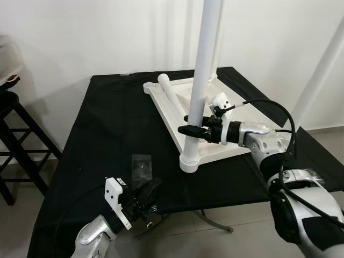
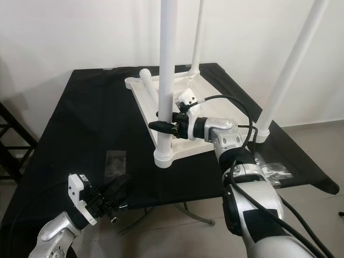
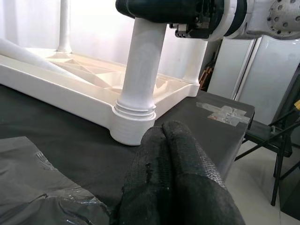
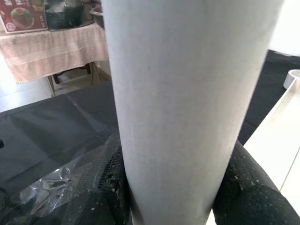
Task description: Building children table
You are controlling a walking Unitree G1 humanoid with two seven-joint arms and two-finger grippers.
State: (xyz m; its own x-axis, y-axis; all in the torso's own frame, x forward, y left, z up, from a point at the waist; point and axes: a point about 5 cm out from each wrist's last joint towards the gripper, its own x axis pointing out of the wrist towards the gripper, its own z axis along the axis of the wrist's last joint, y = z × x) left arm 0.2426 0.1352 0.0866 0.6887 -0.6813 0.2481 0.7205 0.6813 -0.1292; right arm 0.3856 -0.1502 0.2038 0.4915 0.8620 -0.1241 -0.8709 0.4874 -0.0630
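White plastic is what you're working with: the upturned tabletop lies on the black-draped table, and one upright leg stands in its near corner socket. Your right gripper reaches in level from the right, forearm roughly horizontal, its black fingers clamped on either side of that leg just above the socket. A loose leg lies flat across the tabletop's underside, and two further legs stand at the right-hand corners. Your left gripper hangs low at the table's near edge, fingers pressed together, close to a clear plastic bag on the cloth. A dark stool stands off to your left.
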